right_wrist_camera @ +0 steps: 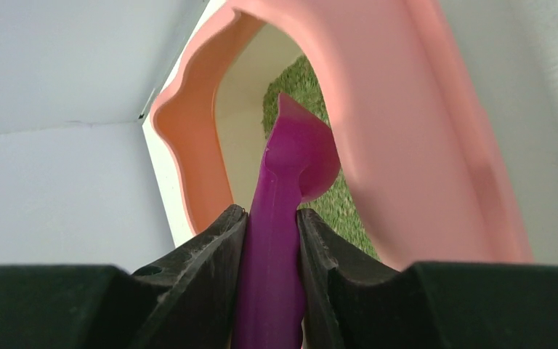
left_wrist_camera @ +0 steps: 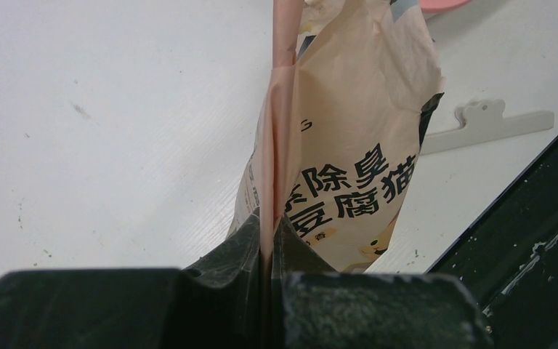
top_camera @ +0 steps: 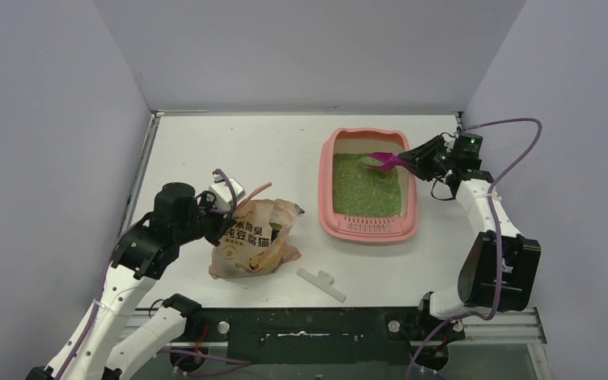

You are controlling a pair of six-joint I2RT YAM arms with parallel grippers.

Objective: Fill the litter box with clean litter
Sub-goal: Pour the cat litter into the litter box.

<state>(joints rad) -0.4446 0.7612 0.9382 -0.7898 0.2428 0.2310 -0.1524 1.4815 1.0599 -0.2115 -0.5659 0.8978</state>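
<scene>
The filling looks largely done: the litter box (top_camera: 326, 184) sits on the right half of the bench (top_camera: 222, 150), its slotted strip at the near end, and a bed of litter (top_camera: 364, 190) covers most of its floor. A pale band shows at the far end, and I cannot tell whether that is bare floor or only the inner wall. What seems left is levelling, and perhaps a last top-up. The right tool (right_wrist_camera: 270, 225) is clamped on the handle of a magenta scoop (top_camera: 385, 161), whose bowl hangs over the far part of the bed, inside the rim. The left tool (left_wrist_camera: 267, 240) is pinched together on a folded edge of the bag (top_camera: 255, 237), which lies slumped and crumpled on the left side of the bench, well apart from the box; by its collapsed shape I judge it mostly emptied. The box is smooth, glossy pink plastic with rounded corners and a wide rolled rim. The litter is fine, speckled green grain, like clipped grass. The bag is thin, creased, peach-coloured film with bold black print. A flat white clip (top_camera: 322, 283) lies near the bag.
</scene>
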